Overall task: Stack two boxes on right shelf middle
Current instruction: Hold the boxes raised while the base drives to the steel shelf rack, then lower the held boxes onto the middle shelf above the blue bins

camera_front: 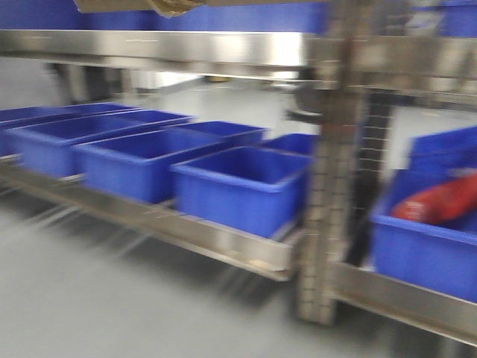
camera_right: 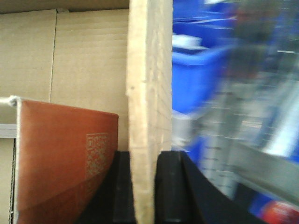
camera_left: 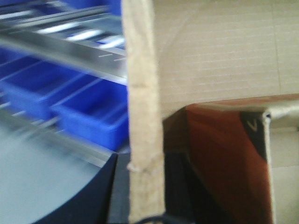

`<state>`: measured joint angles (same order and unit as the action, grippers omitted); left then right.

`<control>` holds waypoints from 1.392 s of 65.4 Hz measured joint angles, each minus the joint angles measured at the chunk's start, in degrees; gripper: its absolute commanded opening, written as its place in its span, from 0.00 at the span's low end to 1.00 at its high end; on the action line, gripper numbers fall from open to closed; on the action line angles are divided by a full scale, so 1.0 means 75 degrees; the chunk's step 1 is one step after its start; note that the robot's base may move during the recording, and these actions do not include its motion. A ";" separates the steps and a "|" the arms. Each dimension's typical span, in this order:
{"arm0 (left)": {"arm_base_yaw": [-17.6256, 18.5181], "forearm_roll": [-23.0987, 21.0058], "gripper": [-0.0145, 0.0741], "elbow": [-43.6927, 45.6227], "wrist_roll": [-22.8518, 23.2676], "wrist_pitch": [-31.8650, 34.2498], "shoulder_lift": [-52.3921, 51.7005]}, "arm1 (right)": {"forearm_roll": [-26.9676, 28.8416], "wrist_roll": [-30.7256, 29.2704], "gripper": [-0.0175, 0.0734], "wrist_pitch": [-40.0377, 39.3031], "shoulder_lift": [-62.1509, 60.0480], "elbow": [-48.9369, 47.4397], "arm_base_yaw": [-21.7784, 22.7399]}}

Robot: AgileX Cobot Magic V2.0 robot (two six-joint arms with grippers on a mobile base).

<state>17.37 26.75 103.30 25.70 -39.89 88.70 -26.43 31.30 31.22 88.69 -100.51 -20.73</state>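
Both wrist views look along the wall of a large brown cardboard box (camera_left: 219, 51). My left gripper (camera_left: 145, 186) is shut on one upright wall edge (camera_left: 144, 93), with a dark finger on each side. My right gripper (camera_right: 146, 168) is shut on the opposite wall (camera_right: 148, 84) of the box (camera_right: 88, 60). Inside the box stands a flatter box with a glossy red-brown face (camera_left: 224, 158), which carries a printed code square (camera_right: 97, 156). In the front view only a scrap of cardboard (camera_front: 170, 6) shows at the top edge, above the steel shelf rail (camera_front: 149, 46). All views are motion-blurred.
Several blue plastic bins (camera_front: 238, 186) sit in a row on the lower steel level (camera_front: 223, 242). A perforated steel upright (camera_front: 335, 186) divides the rack. To its right another blue bin (camera_front: 425, 253) holds a red item (camera_front: 440, 201). Grey floor (camera_front: 89, 298) lies in front.
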 measured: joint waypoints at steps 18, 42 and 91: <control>0.0000 0.0000 0.04 0.0000 0.0000 0.0000 0.0000 | 0.0000 0.0000 0.03 0.0000 0.0000 0.0000 0.0000; 0.0000 0.0000 0.04 0.0000 0.0000 0.0000 0.0000 | 0.0000 0.0000 0.03 0.0000 0.0000 0.0000 0.0000; 0.0000 0.0000 0.04 0.0000 0.0000 0.0000 0.0000 | 0.0000 0.0000 0.03 0.0015 0.0000 0.0000 0.0000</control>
<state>17.37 26.75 103.30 25.70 -39.89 88.70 -26.43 31.30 31.33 88.69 -100.51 -20.73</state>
